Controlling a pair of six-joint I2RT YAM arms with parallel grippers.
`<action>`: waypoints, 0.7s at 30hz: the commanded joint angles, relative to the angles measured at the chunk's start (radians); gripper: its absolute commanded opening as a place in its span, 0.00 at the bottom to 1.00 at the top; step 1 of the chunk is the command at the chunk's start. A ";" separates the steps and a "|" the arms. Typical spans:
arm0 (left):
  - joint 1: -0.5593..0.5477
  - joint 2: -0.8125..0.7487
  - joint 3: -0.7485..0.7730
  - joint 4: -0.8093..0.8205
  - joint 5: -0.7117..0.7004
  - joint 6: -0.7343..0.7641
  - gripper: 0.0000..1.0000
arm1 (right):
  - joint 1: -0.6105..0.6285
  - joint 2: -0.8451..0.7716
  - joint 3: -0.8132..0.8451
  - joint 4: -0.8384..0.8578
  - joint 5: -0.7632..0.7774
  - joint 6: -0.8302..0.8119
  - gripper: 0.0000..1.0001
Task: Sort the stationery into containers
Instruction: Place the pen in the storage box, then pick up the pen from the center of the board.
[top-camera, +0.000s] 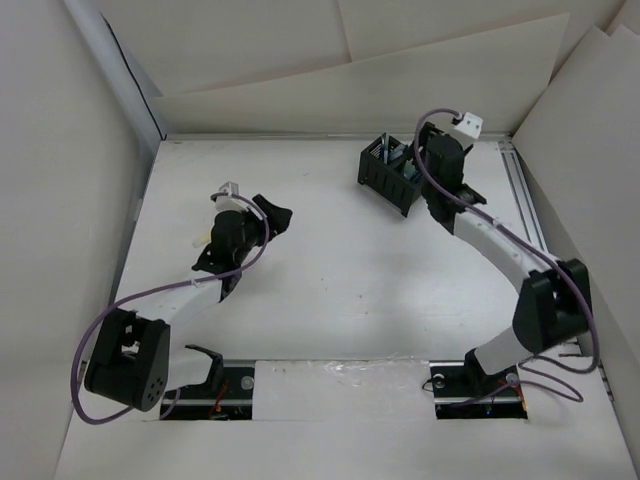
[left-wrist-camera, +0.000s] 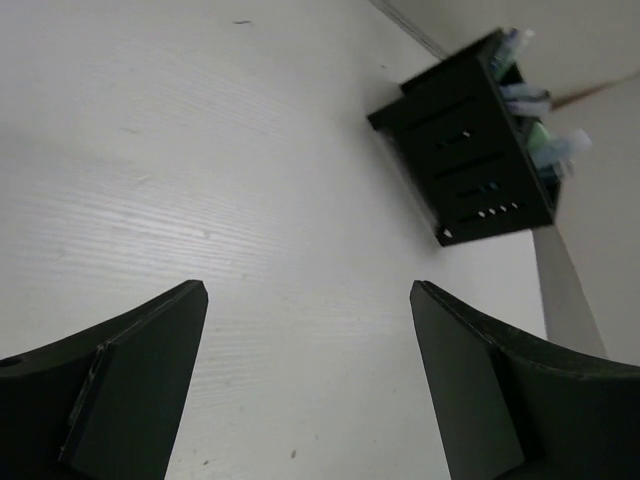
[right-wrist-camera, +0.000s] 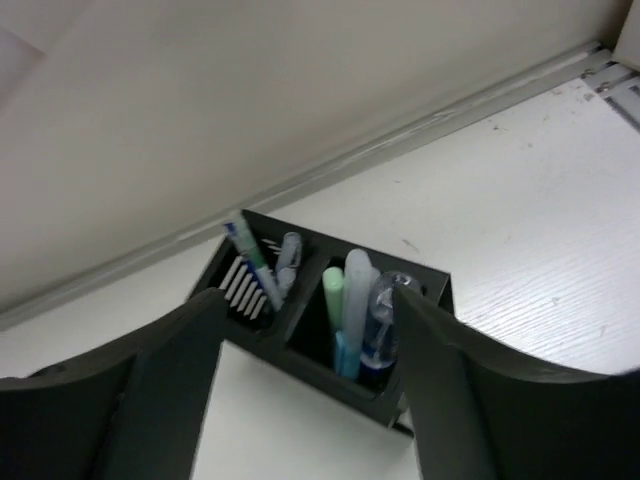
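The black organiser (top-camera: 388, 172) stands on the far part of the surface (top-camera: 330, 270), right of centre and near the back edge, turned at an angle to that edge. From the right wrist I look down into two of its compartments. The left one holds a thin pen (right-wrist-camera: 250, 262) with a blue tip, leaning beside a paler slim item I can't identify. The right one holds a pale green marker (right-wrist-camera: 333, 292), a whitish marker (right-wrist-camera: 357, 285) and a clear bluish one (right-wrist-camera: 381, 318), all standing on end and packed side by side. In the left wrist view more pale tips poke out of the organiser's top, and the slotted side wall faces that camera.

My right end effector (right-wrist-camera: 305, 300) hangs just above the organiser, released. Its fingers are spread wide with nothing between them, and the compartments show in the gap. In the top view that arm reaches along the right side, its wrist just beside the organiser.

My left end effector (left-wrist-camera: 305, 295) is well apart from the organiser, over bare surface on the left. It is also released and carries nothing.
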 joint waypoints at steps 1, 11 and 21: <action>0.009 -0.032 0.039 -0.169 -0.256 -0.083 0.78 | 0.046 -0.120 -0.104 -0.014 -0.102 0.111 0.70; 0.009 0.004 0.203 -0.629 -0.551 -0.377 0.73 | 0.200 -0.352 -0.403 -0.014 -0.242 0.187 0.00; 0.250 0.192 0.413 -0.889 -0.461 -0.483 0.64 | 0.122 -0.415 -0.413 -0.051 -0.369 0.146 0.02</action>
